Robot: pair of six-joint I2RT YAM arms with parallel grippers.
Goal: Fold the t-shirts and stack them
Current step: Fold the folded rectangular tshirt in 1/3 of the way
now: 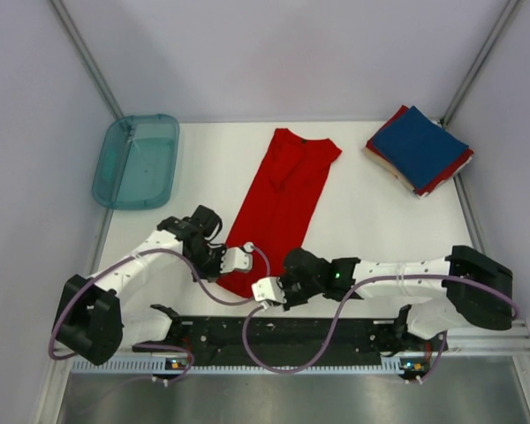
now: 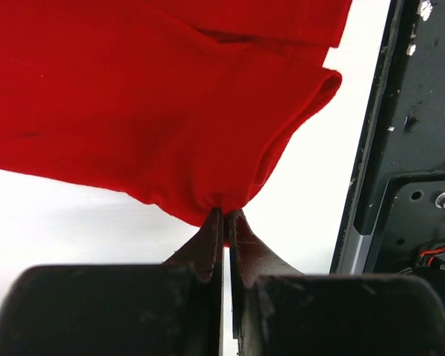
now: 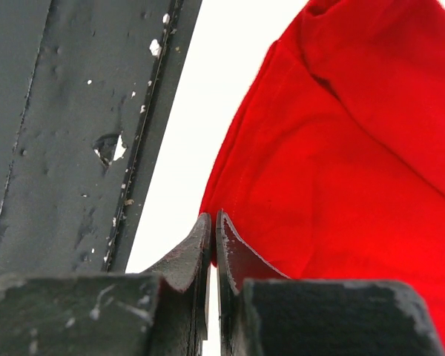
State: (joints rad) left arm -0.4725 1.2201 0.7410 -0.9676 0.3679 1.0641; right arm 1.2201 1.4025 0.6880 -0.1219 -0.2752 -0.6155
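Two finger pairs, both closed. Left fingers pinch near hem corner of bright red cloth t-shirt; right fingers shut at opposite corner, cloth apparently caught. Shirt lies lengthwise, sides folded in, on white desk. Paired hem grip suits folding toward collar. Navy-topped folded stack at far right.

Pale lilac panel walls enclose the flat white tabletop at frame centre; grey metal struts cross both upper corners
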